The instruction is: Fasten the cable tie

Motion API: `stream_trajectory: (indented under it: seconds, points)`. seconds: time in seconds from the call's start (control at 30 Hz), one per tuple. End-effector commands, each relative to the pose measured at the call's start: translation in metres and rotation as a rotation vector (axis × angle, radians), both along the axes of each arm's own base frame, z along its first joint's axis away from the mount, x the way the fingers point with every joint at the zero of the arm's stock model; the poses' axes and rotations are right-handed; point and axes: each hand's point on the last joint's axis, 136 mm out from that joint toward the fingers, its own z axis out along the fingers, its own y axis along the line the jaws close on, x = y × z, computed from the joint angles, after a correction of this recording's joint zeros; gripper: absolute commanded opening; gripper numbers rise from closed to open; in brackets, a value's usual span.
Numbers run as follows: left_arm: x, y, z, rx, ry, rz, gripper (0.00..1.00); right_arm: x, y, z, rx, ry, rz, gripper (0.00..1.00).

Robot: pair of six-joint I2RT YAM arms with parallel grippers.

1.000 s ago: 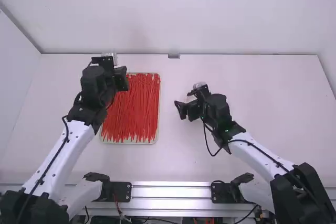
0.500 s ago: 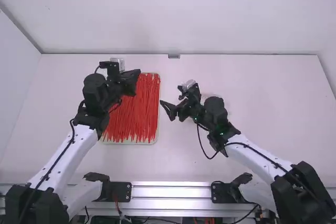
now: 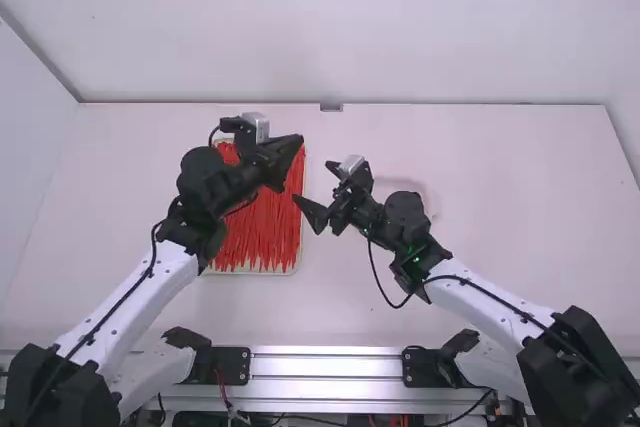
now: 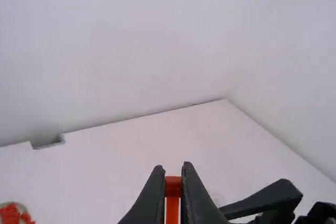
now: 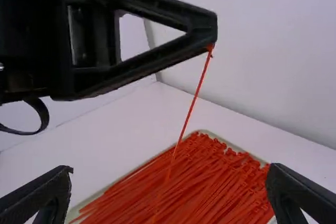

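Note:
A single red cable tie [image 5: 189,109] hangs by one end from my left gripper [image 3: 292,148], which is shut on it above the right edge of the tray [image 3: 298,247]. In the left wrist view the tie's end [image 4: 173,188] sits pinched between the fingertips of that gripper [image 4: 171,170]. The tie's lower end reaches down to the pile of red ties [image 5: 215,182]. My right gripper [image 3: 318,193] is open just right of the tray, facing the hanging tie. Its fingers [image 5: 44,190] stand wide apart on either side of the strand without touching it.
The tray [image 5: 206,131] holds dozens of loose red cable ties [image 3: 255,217]. A small notch [image 3: 331,106] sits at the table's far edge against the back wall. White tabletop stretches off to the right of the arms.
My left gripper has swung right from the tray's far left corner to its right edge, carrying the tie. The right gripper has moved left toward it.

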Motion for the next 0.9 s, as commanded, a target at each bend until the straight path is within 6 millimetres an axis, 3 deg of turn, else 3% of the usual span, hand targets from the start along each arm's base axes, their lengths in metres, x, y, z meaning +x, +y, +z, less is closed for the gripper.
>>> stream_trajectory:
  seconds: [0.0,0.07,0.17,0.2,0.27,0.37,0.4,0.5,0.87]
  points:
    - [-0.003,-0.007,0.002,-0.01,-0.01,-0.026,0.02,0.004,0.003,0.013,0.021,-0.024,-0.002,0.99]
    - [-0.004,-0.014,0.003,-0.028,-0.01,-0.043,0.02,0.004,0.002,0.015,0.025,-0.03,-0.004,0.95]
    - [-0.005,-0.02,0.004,-0.036,-0.018,-0.059,0.02,0.01,-0.002,0.016,0.027,-0.032,-0.045,0.78]
    - [-0.004,-0.022,0.004,-0.038,-0.02,-0.064,0.02,0.013,-0.004,0.016,0.027,-0.032,-0.065,0.66]
    - [-0.004,-0.023,0.003,-0.039,-0.021,-0.065,0.02,0.014,-0.005,0.015,0.026,-0.031,-0.071,0.53]
    - [-0.002,-0.024,0.002,-0.037,-0.019,-0.066,0.02,0.013,-0.005,0.015,0.024,-0.028,-0.07,0.2]
    - [-0.002,-0.024,0.002,-0.037,-0.019,-0.065,0.02,0.013,-0.004,0.014,0.024,-0.028,-0.069,0.19]
    - [-0.002,-0.024,0.002,-0.038,-0.02,-0.064,0.02,0.014,-0.005,0.014,0.022,-0.027,-0.07,0.03]
    - [-0.002,-0.024,0.003,-0.039,-0.023,-0.064,0.02,0.016,-0.006,0.014,0.02,-0.029,-0.086,0.0]
